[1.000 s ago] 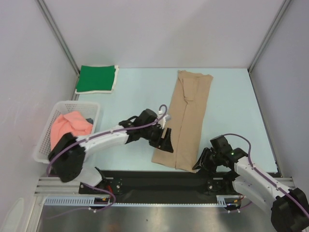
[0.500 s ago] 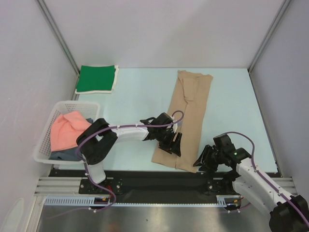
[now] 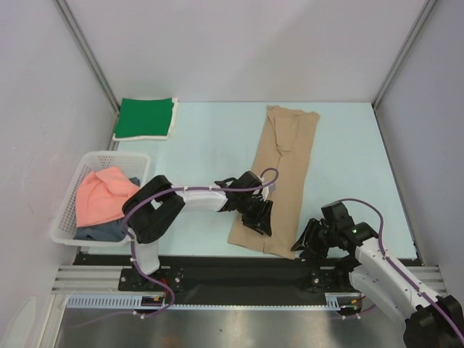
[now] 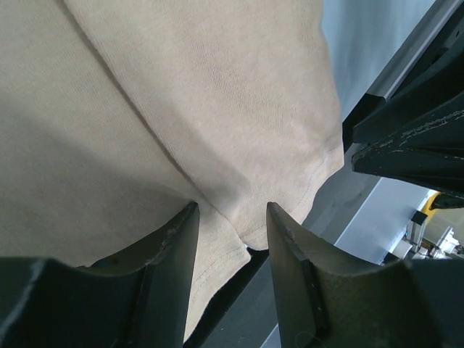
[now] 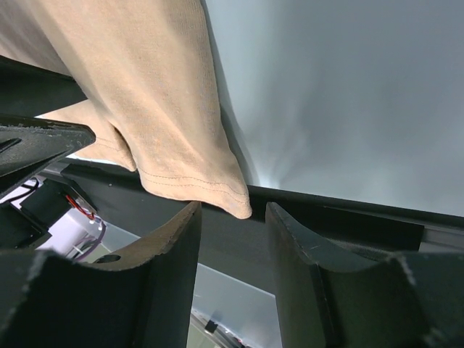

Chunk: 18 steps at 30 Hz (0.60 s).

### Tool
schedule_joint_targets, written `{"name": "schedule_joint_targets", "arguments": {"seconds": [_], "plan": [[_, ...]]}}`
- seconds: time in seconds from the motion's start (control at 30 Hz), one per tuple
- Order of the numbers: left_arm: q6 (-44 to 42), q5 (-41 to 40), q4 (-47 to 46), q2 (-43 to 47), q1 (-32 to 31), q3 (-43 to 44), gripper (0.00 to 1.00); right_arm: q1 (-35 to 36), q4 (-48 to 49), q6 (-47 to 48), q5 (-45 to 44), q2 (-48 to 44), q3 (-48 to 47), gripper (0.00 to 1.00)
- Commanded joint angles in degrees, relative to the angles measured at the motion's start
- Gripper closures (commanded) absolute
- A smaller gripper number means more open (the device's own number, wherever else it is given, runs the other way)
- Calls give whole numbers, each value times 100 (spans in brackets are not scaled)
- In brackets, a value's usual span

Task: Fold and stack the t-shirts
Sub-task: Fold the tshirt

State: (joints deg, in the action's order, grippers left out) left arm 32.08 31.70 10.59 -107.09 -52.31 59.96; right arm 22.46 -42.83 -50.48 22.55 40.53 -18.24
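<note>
Jaws of the left gripper (image 4: 230, 210) stood partly apart, straddling the near hem of the tan t-shirt (image 3: 284, 167). I could not tell whether the pads already touched cloth. Over the last second I had brought this gripper from just beside the shirt's left edge onto the middle of its near end, and its jaws had narrowed. The right gripper (image 5: 232, 206), also partly apart and holding nothing, sat at the near right corner and had barely shifted. The shirt lay as a long, lengthwise-folded strip on the right half of the table (image 3: 210, 138). Judgement: the middle of the near end and the near right corner were about to be pinched for the crosswise fold. The green t-shirt (image 3: 145, 117) lay folded at the far left. The pink t-shirt (image 3: 101, 196) and dark grey-blue t-shirt (image 3: 98, 232) waited in the basket (image 3: 109, 154).
</note>
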Motion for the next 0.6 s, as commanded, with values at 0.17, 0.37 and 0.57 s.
{"name": "schedule_joint_targets", "arguments": {"seconds": [0.17,0.37,0.57], "plan": [[141,327,-338,-190,-86,209,54,-22,-94,47,48,-63,-127,54],[141,398,-348,-190,-86,323,60,-22,-68,38,48,-46,-101,54],[45,161,161,82,-121,358,80,-22,-42,29,48,-37,-57,54]]}}
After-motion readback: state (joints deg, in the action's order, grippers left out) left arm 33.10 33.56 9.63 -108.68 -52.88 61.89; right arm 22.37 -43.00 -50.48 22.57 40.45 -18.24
